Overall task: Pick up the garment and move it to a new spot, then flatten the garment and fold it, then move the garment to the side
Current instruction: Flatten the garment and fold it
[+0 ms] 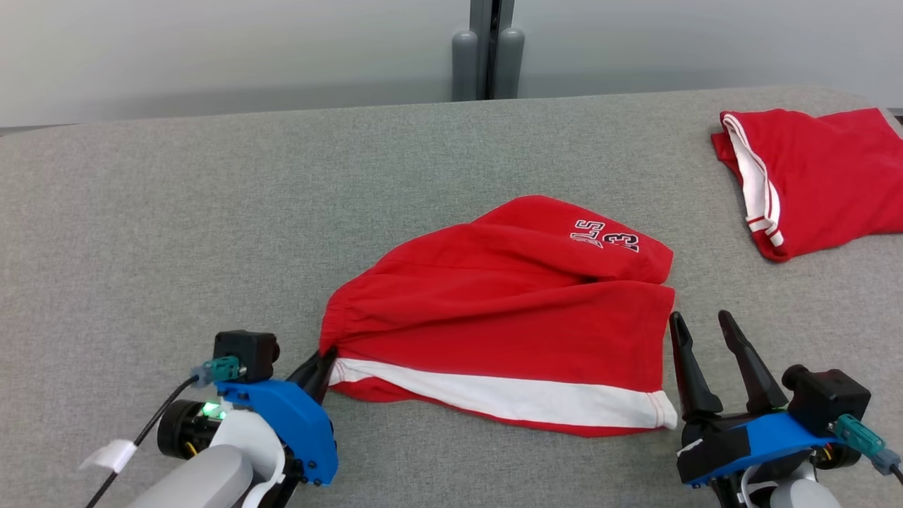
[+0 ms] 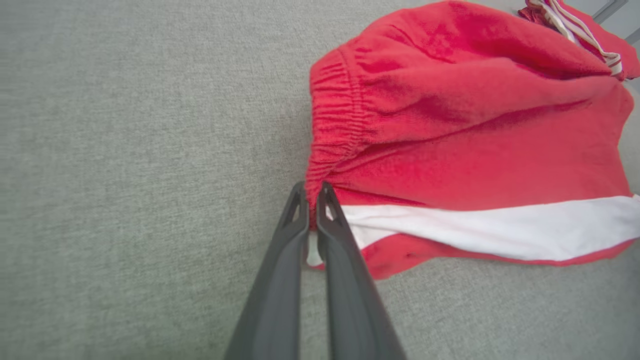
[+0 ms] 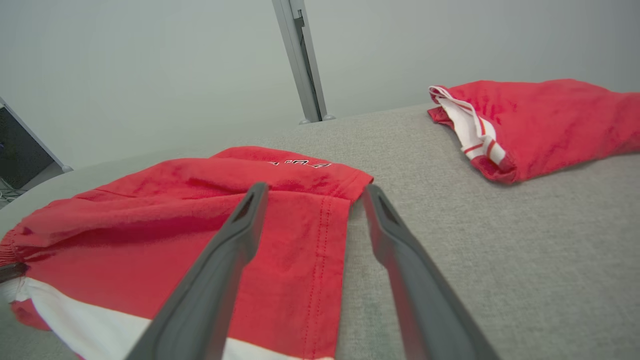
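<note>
Left end effector [image 2: 312,192] clamps the garment [image 1: 508,317] by its waistband; right end effector [image 1: 700,317] gapes beside it.

The shorts [image 1: 494,317] are showing soft, matt red cloth; the table [image 1: 176,226] is showing rough grey woven covering; the fingers [image 2: 277,280] are looking smooth, matt dark plastic.

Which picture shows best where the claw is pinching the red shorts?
Left wrist view: the left claw is shut on the red shorts' waistband corner, close up. The head view shows it small; the right wrist view catches a dark tip at its edge.
</note>
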